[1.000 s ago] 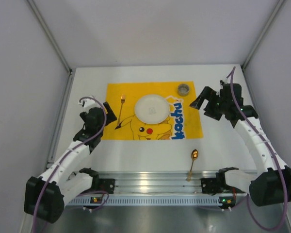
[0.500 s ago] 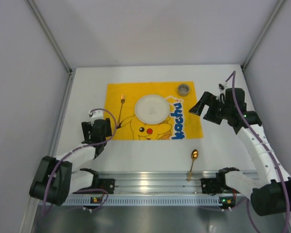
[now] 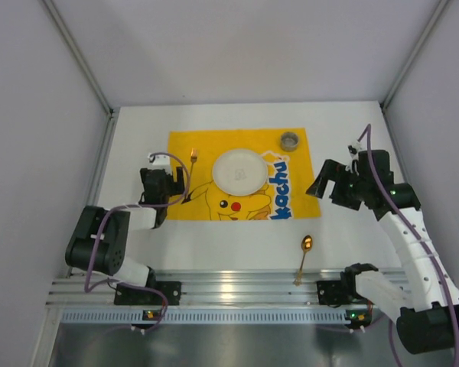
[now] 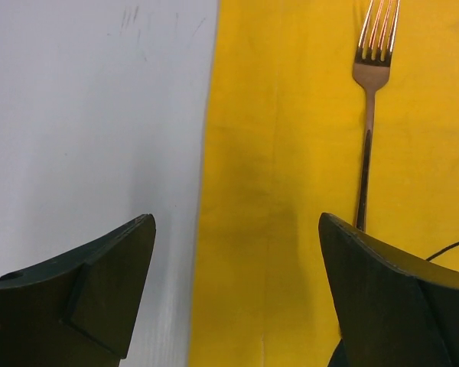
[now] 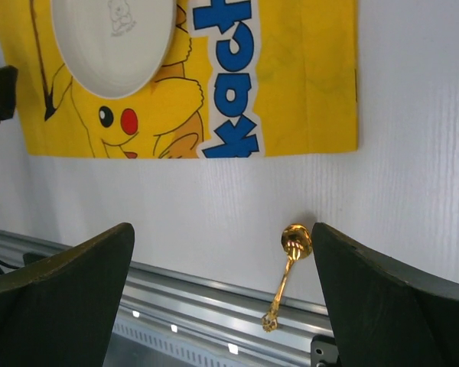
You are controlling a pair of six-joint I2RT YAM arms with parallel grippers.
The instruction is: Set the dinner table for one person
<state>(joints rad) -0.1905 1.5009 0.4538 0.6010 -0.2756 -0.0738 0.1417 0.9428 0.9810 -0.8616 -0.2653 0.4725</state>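
The white dinner table (image 3: 134,138) carries a yellow Pikachu cloth (image 3: 214,145). On the cloth lie a white plate (image 3: 240,171), a fork (image 3: 192,162) left of the plate, and a small grey cup (image 3: 290,141) at the far right corner. A gold spoon (image 3: 304,252) lies on the bare table near the front, its handle over the rail. My left gripper (image 3: 174,182) is open and empty over the cloth's left edge (image 4: 206,191), with the fork (image 4: 369,99) ahead to its right. My right gripper (image 3: 318,186) is open and empty by the cloth's right edge, behind the spoon (image 5: 291,252).
A metal rail (image 3: 237,287) runs along the table's front edge and also shows in the right wrist view (image 5: 176,298). Grey walls close in the left, right and far sides. The left arm is folded back close to its base (image 3: 99,245).
The left arm has folded back toward its base, its gripper staying near the cloth's left edge. The right gripper has moved nearer the front, toward the spoon. Nothing on the table has moved.
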